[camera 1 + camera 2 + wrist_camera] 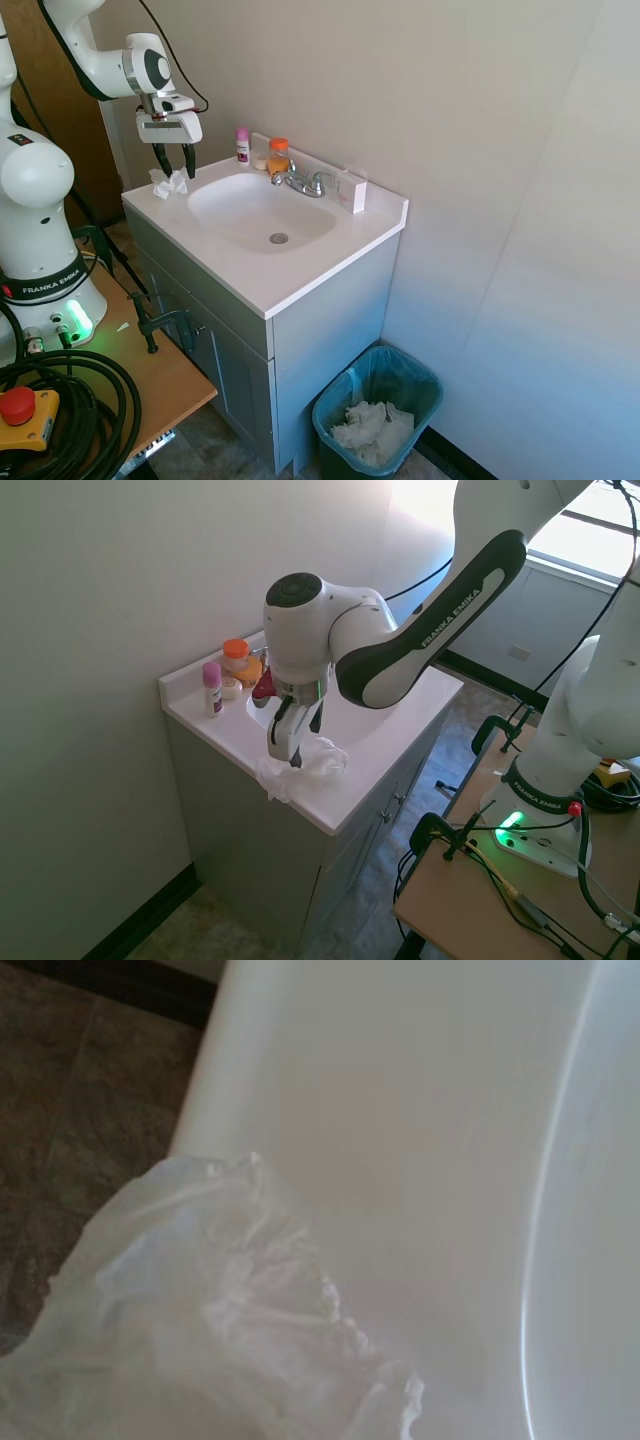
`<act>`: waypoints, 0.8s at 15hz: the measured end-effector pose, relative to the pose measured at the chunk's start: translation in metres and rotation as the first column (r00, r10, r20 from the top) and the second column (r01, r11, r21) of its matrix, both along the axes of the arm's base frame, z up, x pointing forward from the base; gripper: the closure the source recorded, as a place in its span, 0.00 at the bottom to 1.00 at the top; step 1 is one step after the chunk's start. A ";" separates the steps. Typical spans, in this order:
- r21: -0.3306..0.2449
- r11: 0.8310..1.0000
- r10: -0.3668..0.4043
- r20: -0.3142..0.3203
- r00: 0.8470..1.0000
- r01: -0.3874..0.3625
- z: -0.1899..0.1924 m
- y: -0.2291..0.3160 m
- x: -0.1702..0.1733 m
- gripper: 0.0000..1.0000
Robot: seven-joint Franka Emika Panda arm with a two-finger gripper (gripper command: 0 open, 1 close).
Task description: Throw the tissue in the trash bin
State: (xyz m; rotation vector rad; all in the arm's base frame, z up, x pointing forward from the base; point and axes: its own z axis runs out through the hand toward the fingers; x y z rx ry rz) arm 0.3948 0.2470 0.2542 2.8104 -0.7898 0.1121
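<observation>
the sink (pixel 262 208) is the ref. landmark: a white basin set in a white countertop (pixel 300 275) on a grey cabinet (pixel 330 330).

1. gripper (pixel 175 168): hangs fingers-down over the countertop corner, on the side of the sink away from the trash bin. fingers are spread apart, unclenched, nothing between them. fingertips sit just above / at the tissue; contact can't be confirmed from either ext. view.

2. tissue (pixel 169 183): small crumpled white wad lying on the countertop near the corner edge, just beside the sink rim, directly under the gripper. in the wrist view the tissue (pixel 210 1330) fills the lower part of the frame, w/ the countertop edge and brown floor beyond it.

3. trash bin (pixel 377 415): teal, w/ liner bag, on the floor beside the cabinet, well below and well apart from the sink. it holds a mass of white crumpled paper (pixel 372 430).

4. behind the sink, along the backsplash: chrome faucet (pixel 303 182), orange-capped bottle (pixel 278 157), pink-capped bottle (pixel 242 144).
</observation>
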 end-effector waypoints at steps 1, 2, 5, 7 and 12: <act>0.000 1.000 0.002 -0.006 1.000 -0.002 -0.004 -0.001 -0.004 1.00; 0.001 1.000 0.004 -0.012 1.000 -0.004 -0.009 -0.002 -0.007 1.00; 0.016 1.000 -0.003 -0.014 1.000 0.003 -0.018 -0.007 -0.012 1.00; 0.024 1.000 -0.018 -0.010 1.000 0.018 -0.019 -0.012 -0.010 1.00; 0.054 0.995 -0.081 -0.016 0.997 0.082 -0.020 -0.025 -0.002 1.00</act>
